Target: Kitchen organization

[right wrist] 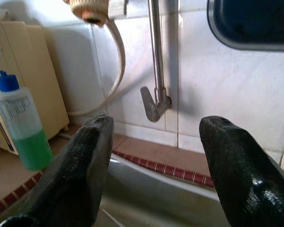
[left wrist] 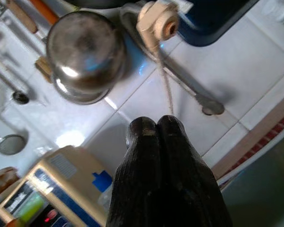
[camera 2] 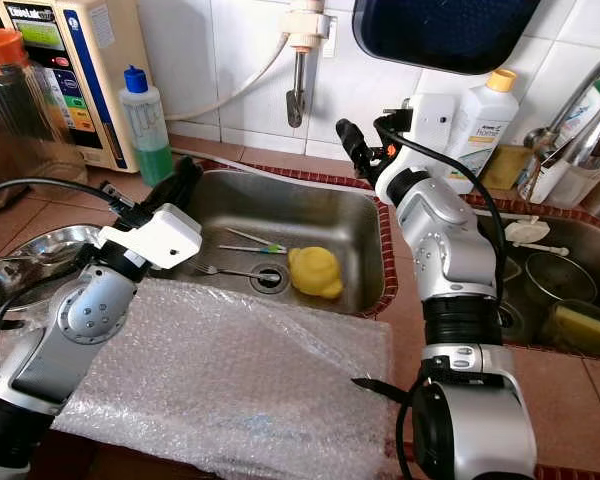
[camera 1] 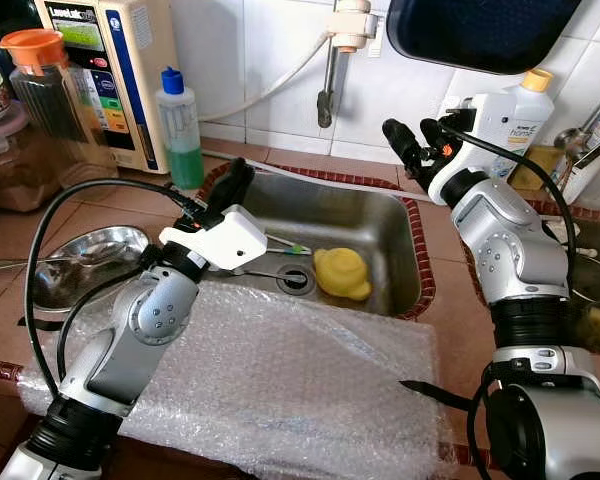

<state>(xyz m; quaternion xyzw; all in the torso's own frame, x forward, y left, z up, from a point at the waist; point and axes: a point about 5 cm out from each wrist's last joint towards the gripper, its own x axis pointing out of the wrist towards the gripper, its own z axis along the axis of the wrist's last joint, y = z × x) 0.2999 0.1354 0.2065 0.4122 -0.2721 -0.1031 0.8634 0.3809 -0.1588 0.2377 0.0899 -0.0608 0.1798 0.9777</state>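
Observation:
A steel sink (camera 1: 380, 215) holds a yellow bowl (camera 1: 342, 273), a fork (camera 1: 265, 272) and a green-tipped utensil (camera 1: 280, 245). My left gripper (camera 1: 235, 183) hovers over the sink's left rim, fingers (left wrist: 156, 137) pressed together and empty, pointing up toward the tiled wall. My right gripper (camera 1: 414, 135) stands open and empty above the sink's back right corner, aimed at the tap (right wrist: 155, 101). A sheet of bubble wrap (camera 1: 280, 385) covers the counter in front of the sink.
A green soap bottle (camera 1: 181, 130) and a beige water appliance (camera 1: 105, 70) stand at the back left. A steel bowl (camera 1: 85, 262) lies left of the sink. A white bottle with a yellow cap (camera 1: 520, 115) and a second basin with dishes (camera 2: 555, 285) lie to the right.

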